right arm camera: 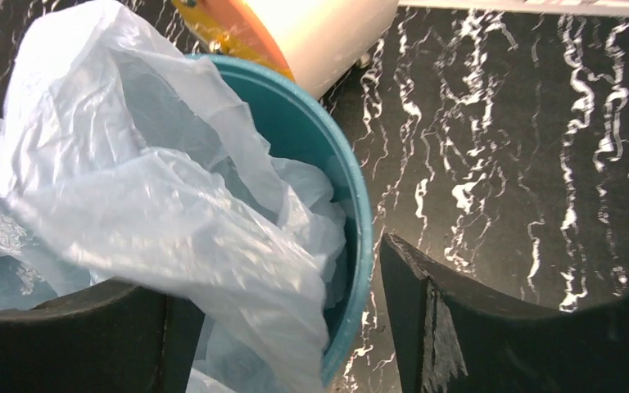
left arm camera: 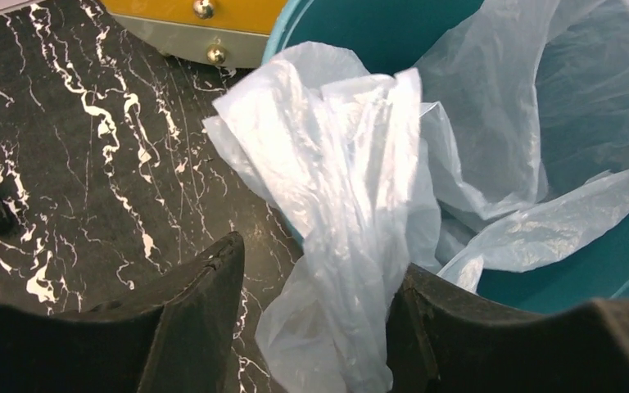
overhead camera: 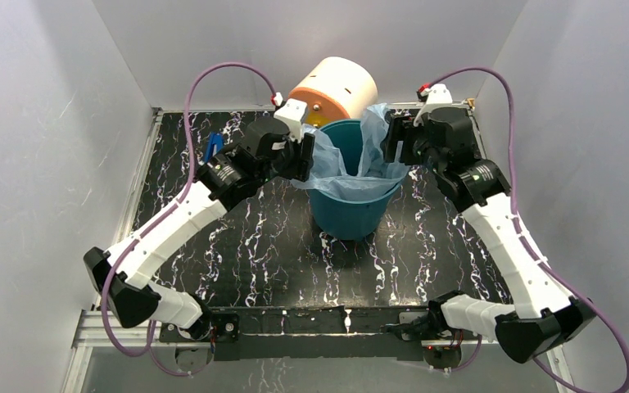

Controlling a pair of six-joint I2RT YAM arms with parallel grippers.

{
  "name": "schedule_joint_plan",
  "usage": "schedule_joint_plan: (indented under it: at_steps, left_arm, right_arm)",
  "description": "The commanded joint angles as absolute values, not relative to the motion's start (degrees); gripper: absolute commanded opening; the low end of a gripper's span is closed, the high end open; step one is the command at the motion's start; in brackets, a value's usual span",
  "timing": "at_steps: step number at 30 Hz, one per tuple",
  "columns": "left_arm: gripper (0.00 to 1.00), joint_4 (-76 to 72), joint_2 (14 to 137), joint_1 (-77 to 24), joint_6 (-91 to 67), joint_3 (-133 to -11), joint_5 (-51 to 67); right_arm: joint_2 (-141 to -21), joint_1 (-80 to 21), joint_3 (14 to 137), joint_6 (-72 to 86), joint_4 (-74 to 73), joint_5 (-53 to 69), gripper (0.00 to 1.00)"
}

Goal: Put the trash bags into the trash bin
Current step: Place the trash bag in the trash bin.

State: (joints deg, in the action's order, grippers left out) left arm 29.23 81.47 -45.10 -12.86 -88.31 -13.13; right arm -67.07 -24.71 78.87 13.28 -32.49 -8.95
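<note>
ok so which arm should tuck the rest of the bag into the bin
Left, probably: a thick fold of the bag hangs outside the rim of the bin, between the fingers of the open left claw. By the right claw the bag lies mostly inside.

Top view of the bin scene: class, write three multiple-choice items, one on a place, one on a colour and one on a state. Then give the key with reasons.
1. Where is the drum?
A) behind the trash bin
B) inside it
C) in front of it

2. What colour is the trash bin?
A) red
B) teal
C) yellow

3. How does the bag lie?
A) wholly outside the bin
B) folded on the drum
C) partly in the bin, draped over its rim

Key:
1 A, it stands beyond the bin in the top view.
2 B, its wall is teal-green.
3 C, plastic fills the mouth and hangs over the rim.
</note>
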Motion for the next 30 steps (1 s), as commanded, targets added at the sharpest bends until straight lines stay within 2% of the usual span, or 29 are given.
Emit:
schedule_joint_plan:
  at_steps: [1,5,10,18,25,30]
  left_arm:
    - [0.54,26.3,77.5,-42.2,-14.5,-85.2,-12.6]
    - [0.55,25.3,78.5,-40.0,-16.4,-84.0,-9.1]
    - [0.55,23.8,80.2,-39.5,-17.5,-83.5,-5.2]
    - [0.54,24.5,78.9,-38.6,-17.9,-82.4,-6.3]
    - [0.54,32.8,77.7,-36.6,-16.1,-85.4,-11.2]
    - [0.54,36.0,73.2,-36.2,-15.4,-83.7,-14.2]
  right_arm:
    - [-64.2,-24.3,80.8,10.7,-29.9,-13.5,0.84]
    - [-69.3,-23.1,82.1,10.7,-34.3,-13.7,0.88]
    - [-72.3,-19.1,79.4,12.9,-32.9,-0.9,0.86]
    - [-72.9,-18.4,79.0,16.4,-32.5,16.9,0.66]
    - [-72.8,-19.2,74.8,25.0,-28.0,20.3,0.65]
    - [-75.1,-25.6,75.7,24.9,-27.8,21.0,0.68]
